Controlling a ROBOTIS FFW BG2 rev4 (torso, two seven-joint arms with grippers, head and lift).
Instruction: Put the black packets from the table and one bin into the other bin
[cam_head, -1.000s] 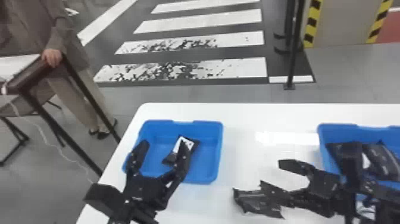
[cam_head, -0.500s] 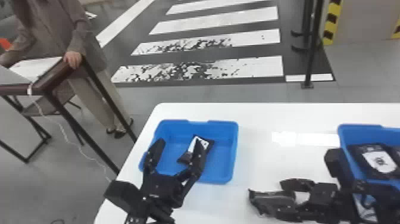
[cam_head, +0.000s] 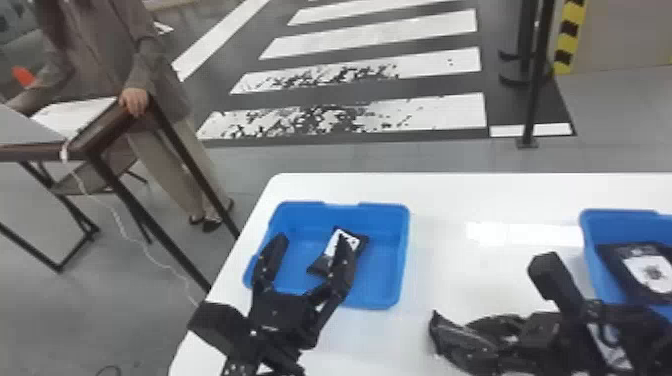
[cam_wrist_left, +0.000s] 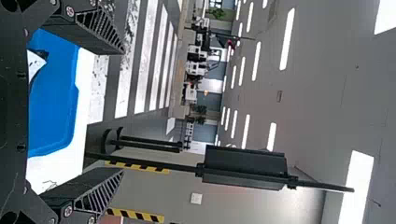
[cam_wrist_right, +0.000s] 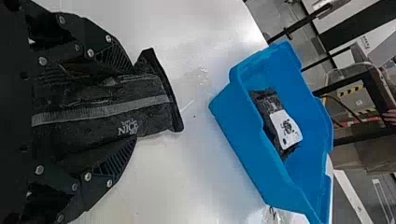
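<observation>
Both bins (cam_head: 382, 280) hold packets (cam_head: 326, 261); right tool (cam_head: 470, 340) clasps another packet (cam_wrist_right: 152, 100); left tool (cam_head: 314, 245) gapes empty.

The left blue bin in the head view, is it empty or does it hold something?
Not empty: in the left blue bin, one black packet with a white label lies on the floor, with bare blue around it.

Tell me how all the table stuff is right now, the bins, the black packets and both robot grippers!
Left bin: open on top, one packet inside.
Packet in it: lying white label up.
Right bin: open on top, at least one packet inside.
Packet there: white label up.
Left gripper: open, empty.
Right gripper: closed on a packet.
Held packet: pinched, one end sticking out.
</observation>
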